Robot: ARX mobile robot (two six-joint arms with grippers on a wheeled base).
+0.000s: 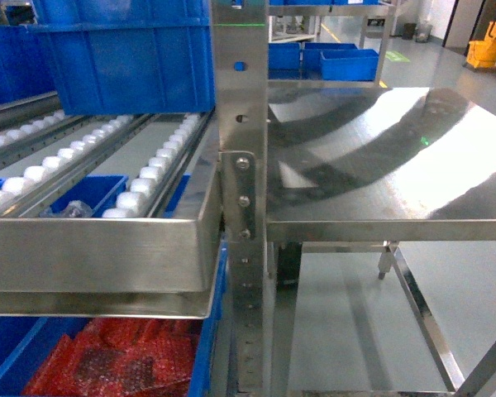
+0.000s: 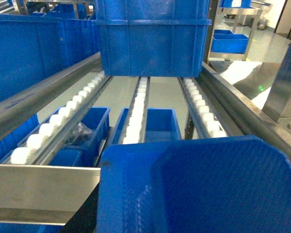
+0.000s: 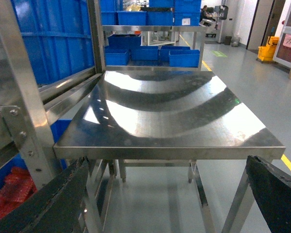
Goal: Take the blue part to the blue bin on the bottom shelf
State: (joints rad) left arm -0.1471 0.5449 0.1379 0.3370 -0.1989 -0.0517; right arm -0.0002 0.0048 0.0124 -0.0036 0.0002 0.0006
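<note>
My left wrist view alone shows a blue part (image 2: 194, 187); left grip unclear. Right gripper (image 3: 165, 194) gapes empty before the steel table (image 3: 169, 111).

A warehouse or factory floor, probably a parts-picking area: stainless-steel flow racks with white rollers (image 2: 136, 114) ahead of the left claw, stacked blue crates (image 2: 153, 36) beyond, a bare steel worktable (image 3: 165, 109) ahead of the right claw, polished concrete floor (image 3: 262, 73) further off.
</note>
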